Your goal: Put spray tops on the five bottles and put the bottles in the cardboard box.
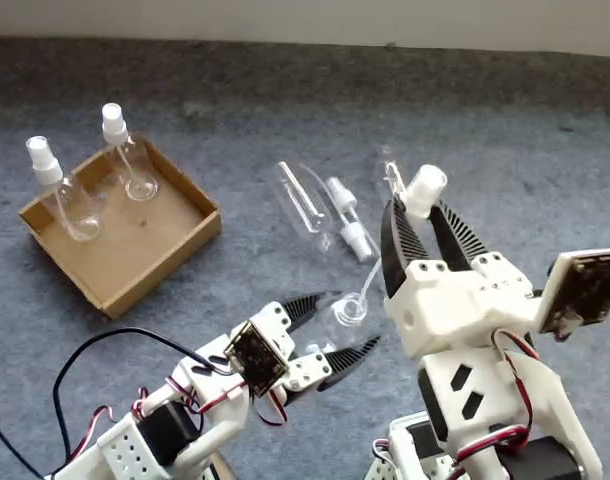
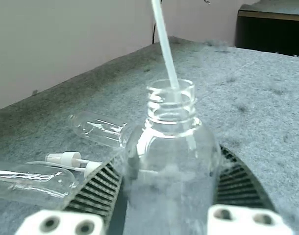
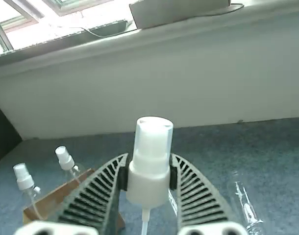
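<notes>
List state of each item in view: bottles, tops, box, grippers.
left gripper: shut on held bottle
held bottle: upright, neck open, tube entering it
right gripper: shut on spray top
spray top: raised above held bottle, not yet seated
cardboard box: open, two bottles inside
boxed bottles: standing, tops on
loose bottle: lying on its side
loose spray tops: lying beside loose bottle
</notes>
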You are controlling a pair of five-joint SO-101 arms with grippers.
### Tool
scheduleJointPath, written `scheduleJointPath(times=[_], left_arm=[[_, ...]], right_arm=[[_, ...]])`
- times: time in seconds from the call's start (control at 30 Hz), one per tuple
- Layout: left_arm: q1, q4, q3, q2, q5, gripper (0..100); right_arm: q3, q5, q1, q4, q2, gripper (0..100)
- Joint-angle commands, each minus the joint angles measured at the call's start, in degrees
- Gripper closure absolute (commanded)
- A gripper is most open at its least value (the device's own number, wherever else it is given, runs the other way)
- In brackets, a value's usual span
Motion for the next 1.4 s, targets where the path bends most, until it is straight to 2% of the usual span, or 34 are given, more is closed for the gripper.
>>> scheduleJointPath(times=[0.0,0.4,0.7,0.93,1.1,1.3,1.37], left_arm=[[-3.82,-0.35,1.1,-0.04,0.62,93],[-4.0,-0.35,1.1,-0.13,0.62,93],[-4.0,-0.35,1.1,-0.13,0.62,93],[-4.09,-0.35,1.1,-0.13,0.53,93],[-4.09,-0.35,1.1,-0.13,0.44,93],[-4.09,-0.35,1.1,-0.13,0.44,93],[-4.09,-0.35,1.1,-0.13,0.44,93]], right_arm=[[-0.75,-0.44,-5.49,3.21,0.92,96.1],[-0.75,0.0,-14.9,13.49,0.92,95.7],[-0.66,0.09,-14.9,19.56,0.92,95.7],[-0.22,0.18,-14.9,19.82,0.92,95.6],[-0.22,5.27,-14.9,19.82,0.92,95.4],[-0.13,5.54,-14.9,19.91,1.01,78.3],[-0.13,5.63,-14.9,20.53,1.01,75.7]])
